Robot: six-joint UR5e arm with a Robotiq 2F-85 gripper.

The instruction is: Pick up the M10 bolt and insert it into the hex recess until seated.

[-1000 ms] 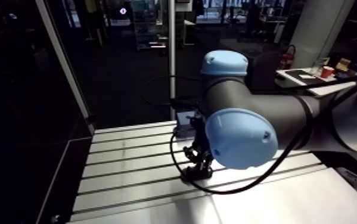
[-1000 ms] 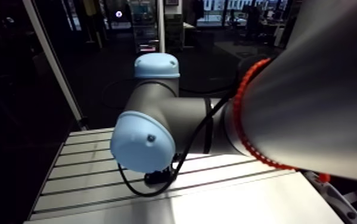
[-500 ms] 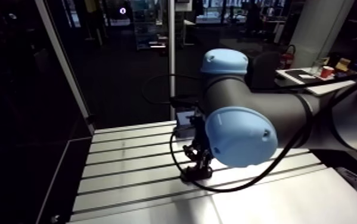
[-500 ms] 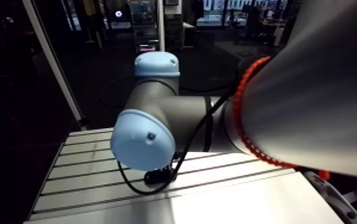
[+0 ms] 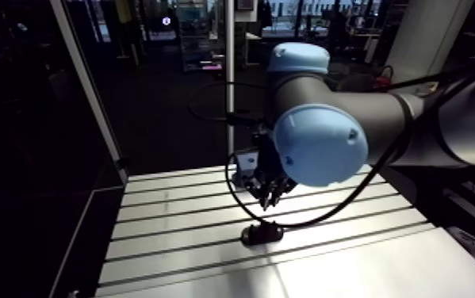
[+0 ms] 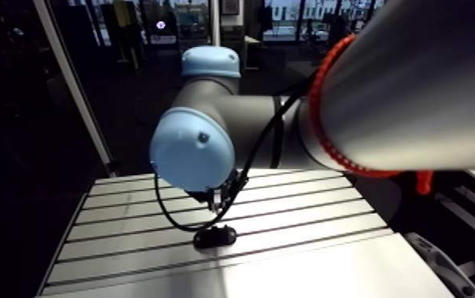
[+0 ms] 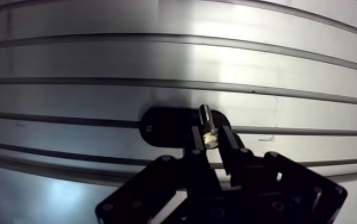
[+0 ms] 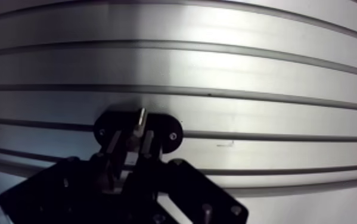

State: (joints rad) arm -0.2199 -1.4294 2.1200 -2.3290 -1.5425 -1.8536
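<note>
A short metal bolt is pinched between my gripper's fingertips, and its shank sticks out ahead of them. The gripper is shut on the bolt. Straight below it a black oval fixture lies on the slotted table, with a small screw at each end. The bolt and fingers cover the fixture's middle, so I cannot see the hex recess. In the arm view the gripper hangs a short way above the fixture, clear of it.
Aluminium slats with dark grooves run across the table on all sides of the fixture. A dark upright panel stands along the table's left edge, and a thin pole rises behind it.
Earlier the gripper was down at the black fixture. It has since risen and hangs above it. The arm view has shifted only slightly.
</note>
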